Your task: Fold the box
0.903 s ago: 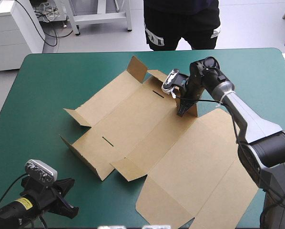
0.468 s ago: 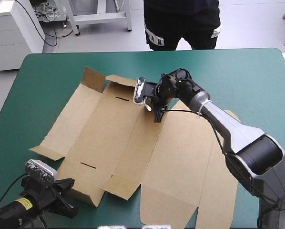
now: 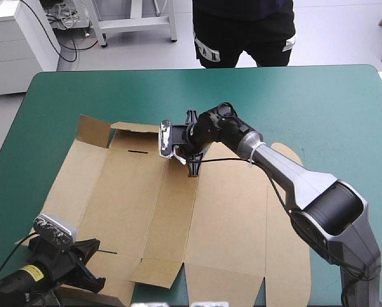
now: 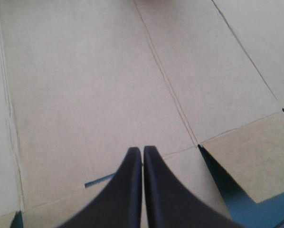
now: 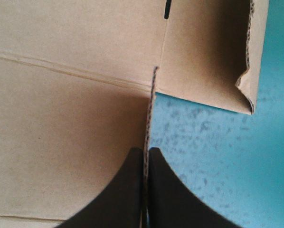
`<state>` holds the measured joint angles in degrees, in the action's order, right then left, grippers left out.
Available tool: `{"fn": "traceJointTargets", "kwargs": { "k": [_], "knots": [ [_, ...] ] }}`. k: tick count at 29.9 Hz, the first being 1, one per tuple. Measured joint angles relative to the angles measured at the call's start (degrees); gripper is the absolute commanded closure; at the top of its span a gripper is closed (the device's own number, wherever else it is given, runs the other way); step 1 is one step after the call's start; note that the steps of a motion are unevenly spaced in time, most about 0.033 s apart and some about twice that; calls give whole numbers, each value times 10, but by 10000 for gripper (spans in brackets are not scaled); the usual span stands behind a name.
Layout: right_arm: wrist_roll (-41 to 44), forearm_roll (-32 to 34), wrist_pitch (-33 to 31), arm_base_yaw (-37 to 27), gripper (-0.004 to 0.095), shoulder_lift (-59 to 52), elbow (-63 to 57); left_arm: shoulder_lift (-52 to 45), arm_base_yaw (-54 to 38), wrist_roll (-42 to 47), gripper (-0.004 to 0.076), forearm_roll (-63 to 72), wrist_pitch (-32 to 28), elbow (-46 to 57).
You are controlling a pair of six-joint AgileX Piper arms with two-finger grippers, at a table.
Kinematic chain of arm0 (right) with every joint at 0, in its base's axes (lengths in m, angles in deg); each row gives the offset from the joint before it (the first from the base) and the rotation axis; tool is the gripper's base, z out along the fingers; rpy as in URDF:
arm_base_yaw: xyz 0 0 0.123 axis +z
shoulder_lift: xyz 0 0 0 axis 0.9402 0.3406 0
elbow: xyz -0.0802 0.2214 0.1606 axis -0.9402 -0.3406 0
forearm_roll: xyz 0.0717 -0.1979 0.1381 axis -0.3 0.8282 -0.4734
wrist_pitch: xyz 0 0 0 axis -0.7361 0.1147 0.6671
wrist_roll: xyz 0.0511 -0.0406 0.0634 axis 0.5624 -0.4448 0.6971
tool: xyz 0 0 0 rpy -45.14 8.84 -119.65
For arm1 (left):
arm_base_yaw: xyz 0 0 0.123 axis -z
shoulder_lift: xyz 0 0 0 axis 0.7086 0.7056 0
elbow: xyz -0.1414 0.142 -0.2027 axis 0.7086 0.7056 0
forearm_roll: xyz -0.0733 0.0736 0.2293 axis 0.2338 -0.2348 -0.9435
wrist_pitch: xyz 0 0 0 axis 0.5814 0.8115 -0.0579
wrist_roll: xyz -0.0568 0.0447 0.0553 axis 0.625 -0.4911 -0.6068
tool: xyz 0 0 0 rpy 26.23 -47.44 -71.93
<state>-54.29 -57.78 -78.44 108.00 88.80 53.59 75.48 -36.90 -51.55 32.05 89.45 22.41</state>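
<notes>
Pinching a far-edge flap, the right fingers have dragged and turned the brown box, a flat sheet, leftward across the teal-green surface until its near edge lies under the pressed-together, empty left fingers, so both arms can probably start raising walls.

Bright, even light falls from above onto the teal-green tabletop. The flat brown cardboard box is uniformly lit; its near flap casts a soft shadow.
</notes>
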Motion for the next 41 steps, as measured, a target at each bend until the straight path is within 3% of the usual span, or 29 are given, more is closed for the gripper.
{"fn": "traceJointTargets", "kwargs": {
  "k": [11,32,34,41],
  "knots": [
    [-92,-78,36,13,930,3,0,0,0,0,731,0,0,0],
    [-105,-88,58,17,920,17,0,0,0,0,731,0,0,0],
    [-105,-87,64,18,895,17,0,0,0,0,731,0,0,0],
    [-68,-49,87,18,620,17,0,0,0,0,731,0,-1,0]
  ]
}}
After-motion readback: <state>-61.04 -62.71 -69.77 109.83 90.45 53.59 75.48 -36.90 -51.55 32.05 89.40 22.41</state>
